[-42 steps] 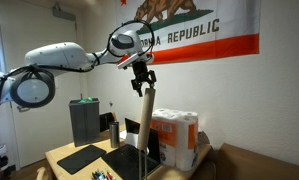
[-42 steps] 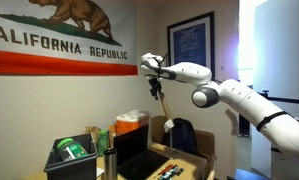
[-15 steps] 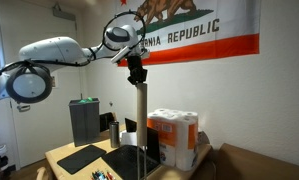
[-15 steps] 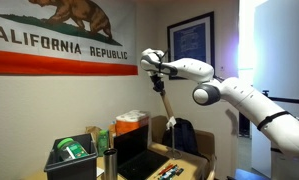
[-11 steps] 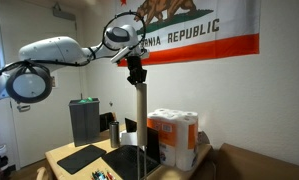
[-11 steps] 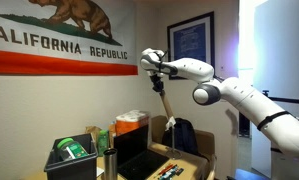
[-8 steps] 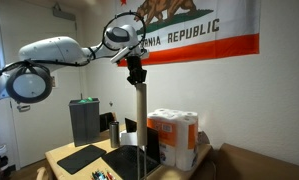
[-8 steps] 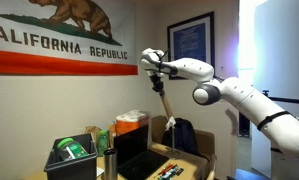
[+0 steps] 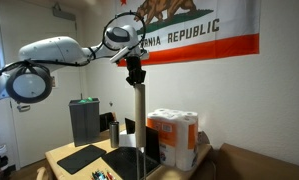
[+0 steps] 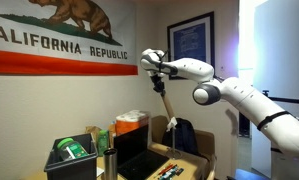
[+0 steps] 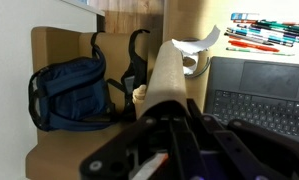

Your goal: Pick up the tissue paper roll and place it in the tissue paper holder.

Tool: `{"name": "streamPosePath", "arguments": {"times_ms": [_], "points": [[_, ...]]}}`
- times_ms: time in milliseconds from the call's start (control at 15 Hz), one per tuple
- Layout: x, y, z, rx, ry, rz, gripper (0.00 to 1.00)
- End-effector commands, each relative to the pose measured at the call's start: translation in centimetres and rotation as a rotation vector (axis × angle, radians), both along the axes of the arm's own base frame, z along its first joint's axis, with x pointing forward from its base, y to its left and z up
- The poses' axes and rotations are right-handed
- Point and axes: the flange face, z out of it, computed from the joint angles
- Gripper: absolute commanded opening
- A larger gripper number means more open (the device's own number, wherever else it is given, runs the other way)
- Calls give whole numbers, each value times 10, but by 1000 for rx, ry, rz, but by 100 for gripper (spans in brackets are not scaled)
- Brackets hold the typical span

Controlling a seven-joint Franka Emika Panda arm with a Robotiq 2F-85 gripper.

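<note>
1. Behind the desk [image 9: 61, 151], a California Republic flag [image 9: 204, 30] covers the wall.
2. High above the desk, the gripper [image 9: 137, 79] is clamped on the top end of the tissue paper roll [image 9: 140, 125].
3. The roll hangs directly below the gripper, near upright.
4. Lower down and to one side stands a wrapped pack of rolls [image 9: 174, 138].

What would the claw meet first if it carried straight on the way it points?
The claw, shut on the tissue paper roll, points down along it. Beyond the roll's lower end, probably the tissue paper holder beside the laptop; depth is unclear.
</note>
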Motion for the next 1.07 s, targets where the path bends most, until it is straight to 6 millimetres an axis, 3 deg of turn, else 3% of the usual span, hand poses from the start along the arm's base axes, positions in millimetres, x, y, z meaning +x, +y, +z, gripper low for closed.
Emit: {"name": "streamPosePath", "arguments": {"times_ms": [0,67,133,267,800,1000], "points": [[-10,-1,5,41,24,-35,1],[-10,-1,4,44,28,-34,1],[-10,-1,4,47,30,-32,30],[-10,-2,4,46,30,-31,37],[-14,-6,10,3,39,-28,98],[-16,-7,16,-6,36,-20,100]]}}
